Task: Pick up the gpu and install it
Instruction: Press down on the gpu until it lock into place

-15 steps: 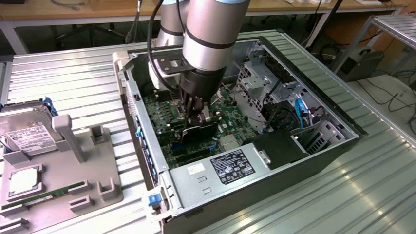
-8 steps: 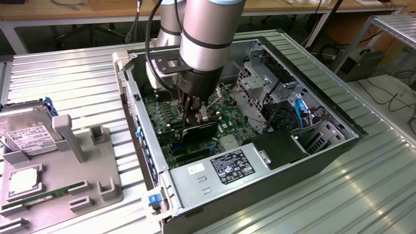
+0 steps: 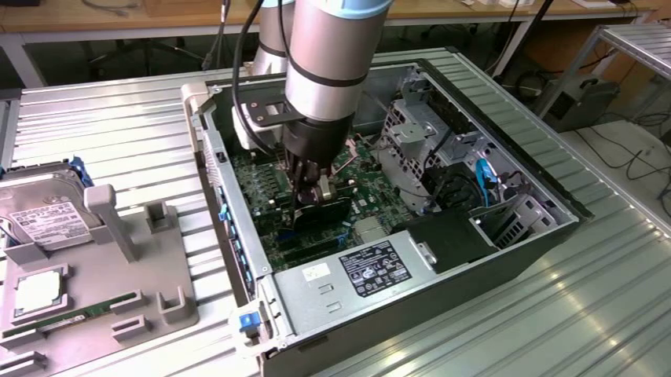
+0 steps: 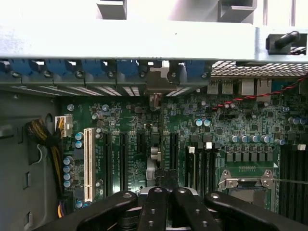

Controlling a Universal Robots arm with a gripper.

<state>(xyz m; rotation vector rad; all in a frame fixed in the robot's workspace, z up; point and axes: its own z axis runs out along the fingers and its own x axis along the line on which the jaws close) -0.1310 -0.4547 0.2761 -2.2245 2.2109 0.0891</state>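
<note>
Lying open on a ribbed metal table (image 3: 587, 314): a computer case (image 3: 524, 251), green motherboard (image 4: 144, 144) showing inside, white slot (image 4: 88, 163) standing out on it. Sitting at the case's six o'clock: a grey power supply (image 3: 357, 275). Resting at nine o'clock: a grey tray (image 3: 157, 298) holding a silver hard drive (image 3: 47, 220) and a green RAM stick (image 3: 68, 318).

You are working over a ribbed, silver-grey metal table surface (image 3: 545, 314) that catches bright overhead light. Behind it stands a long light-wood workbench (image 3: 126, 20) on white legs. At the exterior view's right, black cables (image 3: 629, 157) trail across a pale floor (image 3: 618, 169) beside a dark box (image 3: 582, 102).
</note>
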